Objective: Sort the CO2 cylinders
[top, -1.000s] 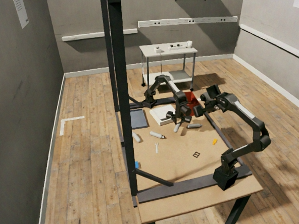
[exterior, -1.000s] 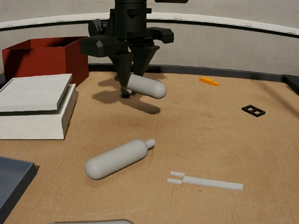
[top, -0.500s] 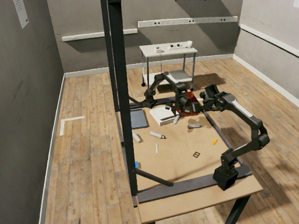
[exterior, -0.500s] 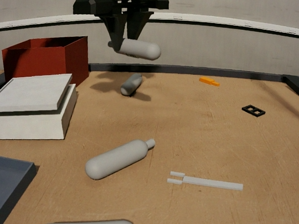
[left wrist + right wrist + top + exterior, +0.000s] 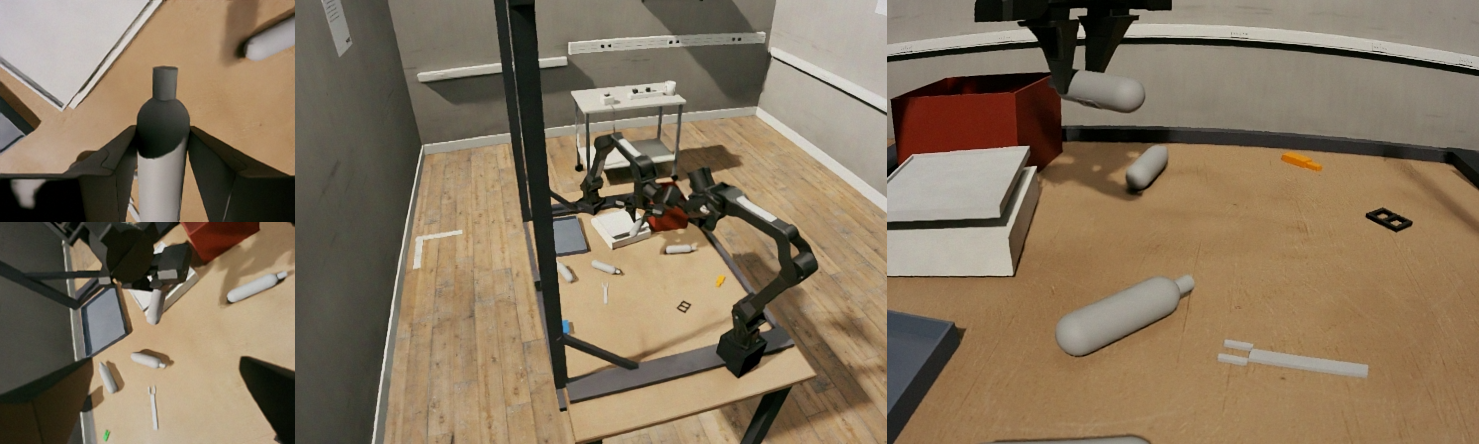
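Note:
My left gripper (image 5: 639, 220) (image 5: 1079, 75) (image 5: 161, 132) is shut on a grey CO2 cylinder (image 5: 636, 228) (image 5: 1107, 93) (image 5: 160, 124) (image 5: 154, 308) and holds it in the air, beside the white scale (image 5: 615, 227) (image 5: 952, 185) (image 5: 64, 45). The red scrap bin (image 5: 670, 219) (image 5: 977, 115) (image 5: 223, 237) stands behind the scale. The grey-blue tray (image 5: 569, 235) (image 5: 912, 345) (image 5: 101, 321) lies to the scale's other side. Three more cylinders (image 5: 680, 248) (image 5: 606, 267) (image 5: 565, 271) lie on the table. My right gripper (image 5: 692, 202) is open and empty, high up near the bin.
A white wrench (image 5: 605, 292) (image 5: 1302, 362) (image 5: 153, 407), an orange piece (image 5: 720, 281) (image 5: 1301, 161) and a black buckle (image 5: 684, 306) (image 5: 1388, 219) lie on the table. A dark frame post (image 5: 535, 175) stands at the table's left edge.

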Motion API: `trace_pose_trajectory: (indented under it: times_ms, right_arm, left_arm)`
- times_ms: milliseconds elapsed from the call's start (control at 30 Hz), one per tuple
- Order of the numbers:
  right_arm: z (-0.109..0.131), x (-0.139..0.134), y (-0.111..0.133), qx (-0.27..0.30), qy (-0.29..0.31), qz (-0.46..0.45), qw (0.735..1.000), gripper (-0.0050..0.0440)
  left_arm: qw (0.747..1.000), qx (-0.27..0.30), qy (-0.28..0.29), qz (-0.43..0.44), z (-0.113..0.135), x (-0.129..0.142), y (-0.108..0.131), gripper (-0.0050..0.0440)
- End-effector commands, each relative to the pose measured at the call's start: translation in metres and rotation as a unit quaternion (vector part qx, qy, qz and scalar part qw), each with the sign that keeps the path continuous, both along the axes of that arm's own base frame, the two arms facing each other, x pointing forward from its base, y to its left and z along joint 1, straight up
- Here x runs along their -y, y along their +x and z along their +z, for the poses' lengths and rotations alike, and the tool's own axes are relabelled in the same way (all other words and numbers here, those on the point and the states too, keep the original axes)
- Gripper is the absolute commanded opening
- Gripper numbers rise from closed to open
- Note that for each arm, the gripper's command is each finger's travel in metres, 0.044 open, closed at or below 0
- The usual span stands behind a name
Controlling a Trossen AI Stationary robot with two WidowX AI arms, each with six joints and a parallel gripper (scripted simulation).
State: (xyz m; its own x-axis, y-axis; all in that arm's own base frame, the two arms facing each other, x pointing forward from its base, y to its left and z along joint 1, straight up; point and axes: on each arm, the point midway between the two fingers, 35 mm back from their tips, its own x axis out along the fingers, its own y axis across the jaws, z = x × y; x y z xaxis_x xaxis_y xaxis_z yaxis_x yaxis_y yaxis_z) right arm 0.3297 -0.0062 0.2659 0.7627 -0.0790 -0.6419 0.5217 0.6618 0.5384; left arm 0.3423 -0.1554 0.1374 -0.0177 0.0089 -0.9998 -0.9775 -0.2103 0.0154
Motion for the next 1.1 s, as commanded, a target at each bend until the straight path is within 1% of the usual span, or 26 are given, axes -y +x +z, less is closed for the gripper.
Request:
trace_pose_trajectory:
  times_ms: [0,67,133,233,300,433,633,700,800,900,1067]
  right_arm:
    - [-0.006,0.003,0.018,0.022,0.076,-0.064,0.995,0.044]
    - [-0.01,0.004,0.025,0.029,0.108,-0.09,0.99,0.044]
    - [-0.01,0.004,0.025,0.029,0.108,-0.09,0.99,0.044]
    - [-0.017,0.006,0.038,0.042,0.17,-0.138,0.975,0.044]
    - [-0.023,0.008,0.047,0.052,0.217,-0.174,0.959,0.044]
    - [-0.033,0.012,0.061,0.067,0.291,-0.229,0.926,0.044]
    - [-0.048,0.017,0.081,0.087,0.397,-0.304,0.861,0.044]
    - [-0.048,0.017,0.081,0.087,0.397,-0.304,0.861,0.044]
    - [-0.056,0.02,0.09,0.096,0.447,-0.338,0.823,0.044]
    - [-0.066,0.024,0.1,0.106,0.506,-0.376,0.769,0.044]
    - [-0.081,0.03,0.112,0.116,0.581,-0.423,0.686,0.044]
  left_arm:
    - [1.0,0.026,-0.012,0.0,0.016,-0.006,-0.018,-0.005]
    - [1.0,0.025,-0.012,0.0,0.016,-0.009,-0.025,-0.005]
    - [1.0,0.025,-0.012,0.0,0.016,-0.009,-0.025,-0.005]
    - [1.0,0.025,-0.012,0.0,0.015,-0.015,-0.04,-0.005]
    - [1.0,0.024,-0.012,0.0,0.014,-0.019,-0.051,-0.005]
    - [1.0,0.024,-0.012,0.0,0.013,-0.026,-0.068,-0.005]
    - [1.0,0.023,-0.011,0.0,0.012,-0.035,-0.09,-0.005]
    - [1.0,0.023,-0.011,0.0,0.012,-0.035,-0.09,-0.005]
    - [1.0,0.022,-0.011,0.0,0.011,-0.038,-0.099,-0.005]
    - [1.0,0.022,-0.011,0.0,0.011,-0.043,-0.109,-0.005]
    - [1.0,0.02,-0.01,-0.001,0.01,-0.047,-0.12,-0.005]
